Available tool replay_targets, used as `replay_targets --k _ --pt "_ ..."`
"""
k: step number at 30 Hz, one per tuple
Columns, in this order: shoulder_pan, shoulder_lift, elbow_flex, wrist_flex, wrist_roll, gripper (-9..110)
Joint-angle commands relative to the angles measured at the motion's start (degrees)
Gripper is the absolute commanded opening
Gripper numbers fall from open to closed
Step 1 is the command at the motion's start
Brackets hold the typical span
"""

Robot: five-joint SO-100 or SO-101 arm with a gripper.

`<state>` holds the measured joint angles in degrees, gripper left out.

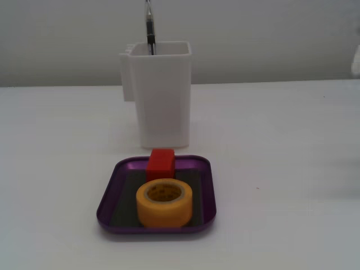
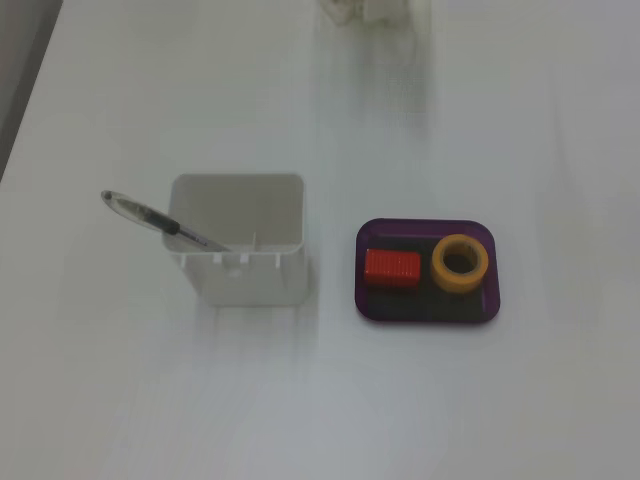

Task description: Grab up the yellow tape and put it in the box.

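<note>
The yellow tape [image 1: 163,203] lies flat, hollow core up, inside the purple box [image 1: 118,169], on its dark floor at the near side in one fixed view. In the fixed view from above the tape [image 2: 460,264] sits in the right half of the box [image 2: 428,311]. A red cube [image 1: 161,163] stands in the box just behind the tape, close to it; from above the cube [image 2: 392,268] is in the left half. No gripper fingers show in either view. Only a blurred white arm part [image 2: 360,10] shows at the top edge, far from the box.
A tall white plastic container [image 1: 160,93] stands just behind the box, holding a pen [image 1: 149,25] that leans out. From above, the container [image 2: 238,240] is left of the box. A white shape [image 1: 356,61] shows at the right edge.
</note>
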<state>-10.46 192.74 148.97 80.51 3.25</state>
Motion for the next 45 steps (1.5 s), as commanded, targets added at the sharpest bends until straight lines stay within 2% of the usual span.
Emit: replay_targets --k 1,5,13,21,25,45 --pt "6.5 5.71 3.69 -3.78 -4.57 13" --pt "13.01 4.48 9.14 -8.26 -5.45 13" --pt "13.54 4.48 21.8 -10.02 -5.54 13" --pt "13.54 4.48 23.29 -9.23 -5.54 12" --pt "13.62 4.48 23.99 -9.14 -6.33 -2" --pt "13.36 4.57 24.87 -9.93 -5.54 0"
